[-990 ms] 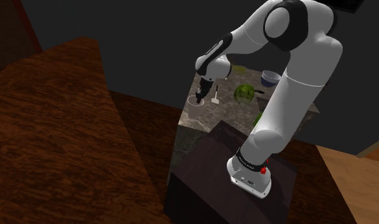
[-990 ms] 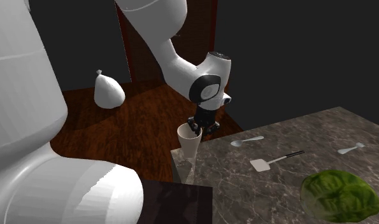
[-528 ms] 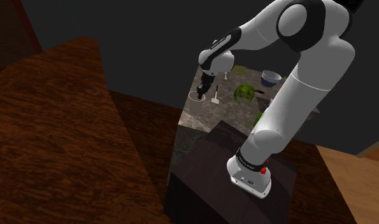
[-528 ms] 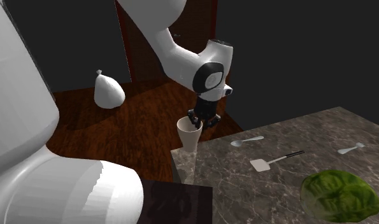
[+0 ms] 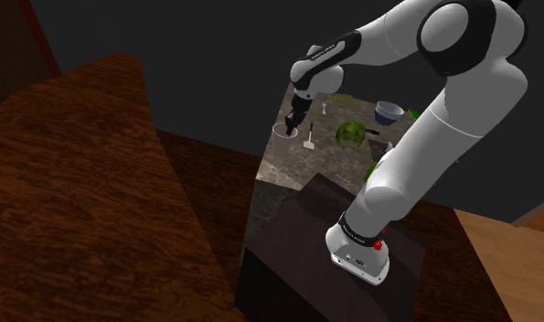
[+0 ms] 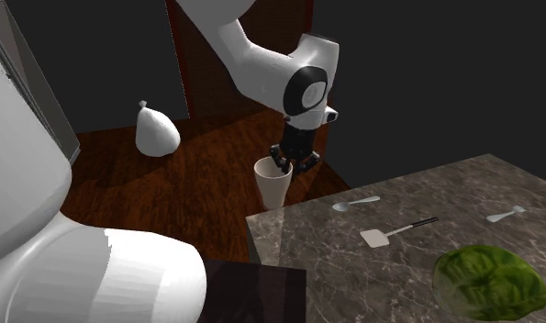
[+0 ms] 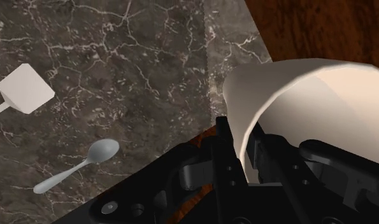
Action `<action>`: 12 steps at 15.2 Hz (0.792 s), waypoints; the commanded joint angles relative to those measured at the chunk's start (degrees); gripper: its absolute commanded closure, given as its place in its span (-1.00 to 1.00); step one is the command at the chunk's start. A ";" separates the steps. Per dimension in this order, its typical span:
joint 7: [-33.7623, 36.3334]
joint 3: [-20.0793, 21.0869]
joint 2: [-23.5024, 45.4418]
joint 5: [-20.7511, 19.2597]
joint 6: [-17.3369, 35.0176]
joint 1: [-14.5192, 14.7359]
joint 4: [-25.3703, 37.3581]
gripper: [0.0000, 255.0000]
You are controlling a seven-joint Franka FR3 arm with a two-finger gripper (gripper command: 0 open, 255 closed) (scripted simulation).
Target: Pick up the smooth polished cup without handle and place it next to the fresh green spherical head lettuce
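In the second exterior view, a white tied sack (image 6: 156, 131) is sitting on the wooden floor (image 6: 197, 183), well away from the marble worktop (image 6: 427, 197). Right of it, the black gripper (image 6: 292, 158) is clamping the rim of the pale handleless cup (image 6: 273, 185). The cup is hanging upright at the worktop's left corner. Whether its base is touching the stone is hard to make out.

In the wrist view the fingers (image 7: 223, 149) are pinching the cup's wall, one outside and one inside, and the cup is hiding little of the inner one.

Farther right a spoon (image 6: 355, 203), a white spatula (image 6: 390, 233) and a second spoon (image 6: 505, 216) are lying on the stone. The green head lettuce (image 6: 489, 280) is sitting near the front right edge, well apart from the cup and reaching the picture's lower border.

In the shoulder view a blue bowl (image 5: 387, 112) is standing beyond the lettuce. A green thing (image 5: 371, 171) is peeking from behind the arm, too hidden to name.
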 commanded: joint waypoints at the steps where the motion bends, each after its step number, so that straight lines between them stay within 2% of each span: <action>1: 0.97 0.17 -1.31 -1.03 -1.73 -0.13 0.63 1.00; 12: 4.56 1.30 -7.07 -4.66 -10.56 -0.86 4.50 1.00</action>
